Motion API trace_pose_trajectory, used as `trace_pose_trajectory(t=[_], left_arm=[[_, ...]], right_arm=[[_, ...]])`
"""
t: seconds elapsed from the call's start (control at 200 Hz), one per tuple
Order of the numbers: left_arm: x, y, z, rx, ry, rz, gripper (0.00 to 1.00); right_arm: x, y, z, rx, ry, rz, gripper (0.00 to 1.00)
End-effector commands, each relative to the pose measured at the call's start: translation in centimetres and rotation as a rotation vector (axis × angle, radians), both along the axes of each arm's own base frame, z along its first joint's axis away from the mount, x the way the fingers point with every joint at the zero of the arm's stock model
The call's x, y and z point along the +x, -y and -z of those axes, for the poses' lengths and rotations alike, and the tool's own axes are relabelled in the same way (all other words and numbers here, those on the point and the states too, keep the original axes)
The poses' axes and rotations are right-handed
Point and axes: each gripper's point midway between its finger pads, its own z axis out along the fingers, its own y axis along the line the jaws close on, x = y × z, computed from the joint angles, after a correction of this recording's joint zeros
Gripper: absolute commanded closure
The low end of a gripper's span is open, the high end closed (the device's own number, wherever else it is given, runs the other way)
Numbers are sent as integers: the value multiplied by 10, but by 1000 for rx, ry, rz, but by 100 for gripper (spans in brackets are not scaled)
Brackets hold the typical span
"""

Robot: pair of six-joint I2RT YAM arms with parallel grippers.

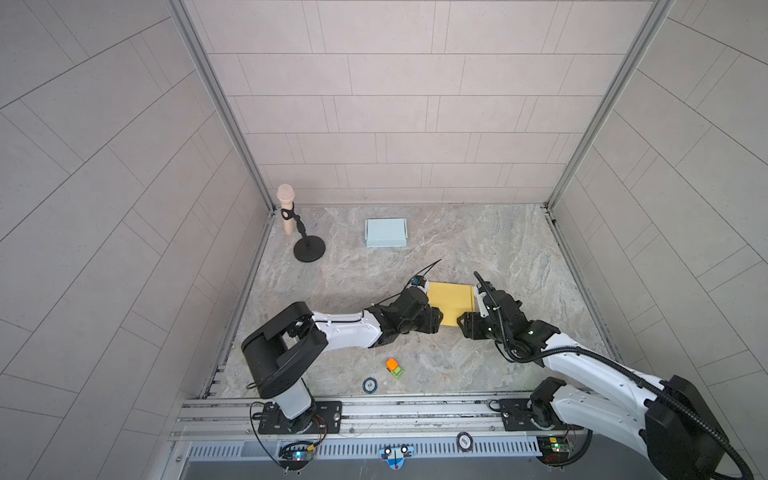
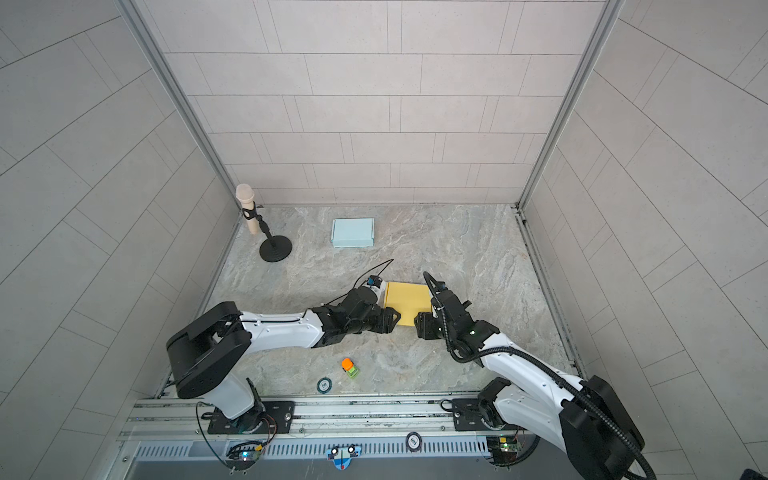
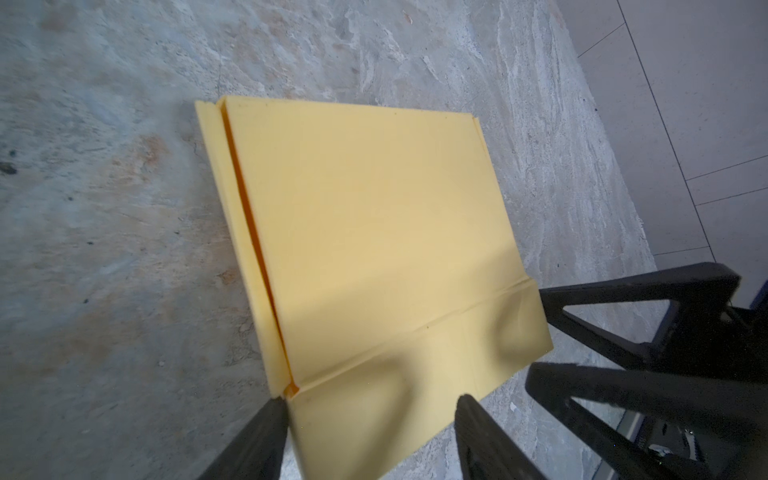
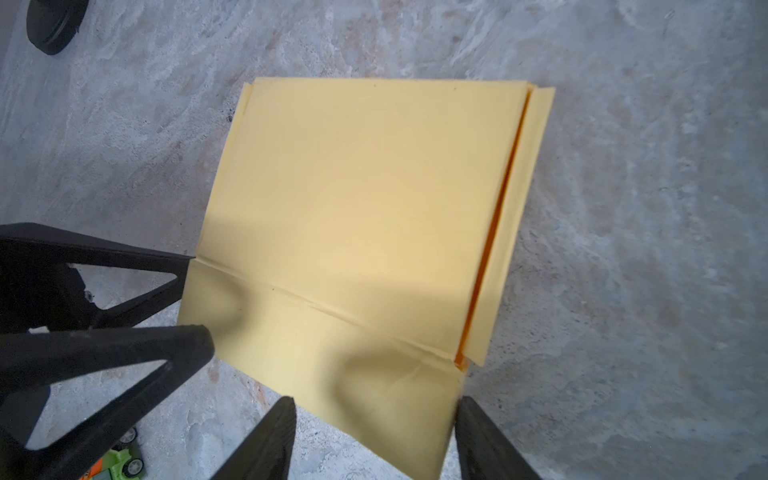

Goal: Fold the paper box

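The paper box [image 1: 451, 301] [image 2: 409, 301] is a flat yellow sheet with creased flaps, lying on the marble table. Its near flap [image 3: 415, 374] [image 4: 332, 361] is bent slightly along a crease, and a narrow side flap [image 4: 515, 232] is folded beside the main panel. My left gripper [image 1: 434, 322] [image 3: 372, 403] is open at the near left corner, and one finger touches that corner. My right gripper [image 1: 463, 322] [image 4: 376, 402] is open at the near right corner. The flap's edge runs between the fingers of each. Each wrist view also shows the other gripper's fingers [image 3: 602, 382] [image 4: 124, 349].
A light blue folded box [image 1: 385, 233] lies at the back of the table. A black round-based stand [image 1: 309, 249] holding a wooden microphone shape [image 1: 286, 208] is at the back left. An orange and green toy truck [image 1: 395, 368] and a round disc [image 1: 369, 385] lie near the front edge.
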Motion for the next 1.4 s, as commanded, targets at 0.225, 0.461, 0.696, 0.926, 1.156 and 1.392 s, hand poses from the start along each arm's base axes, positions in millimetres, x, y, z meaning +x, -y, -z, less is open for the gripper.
trace_pose_trajectory(t=[0.225,0.461,0.696,0.926,1.156,1.392], left_arm=[[-4,6,11,14,-6,17,38],[2,2,19,58,8,7,44],[7,-5,22,118,38,-6,48],[8,-6,20,132,51,-4,48],[12,0,24,131,50,2,53],[13,2,26,127,49,3,57]], right_arm=[[4,4,7,-30,8,29,38],[8,7,7,-61,12,35,39],[12,9,12,-90,5,40,40],[12,11,15,-98,5,41,40],[15,11,17,-98,3,40,42],[19,6,18,-76,2,35,46]])
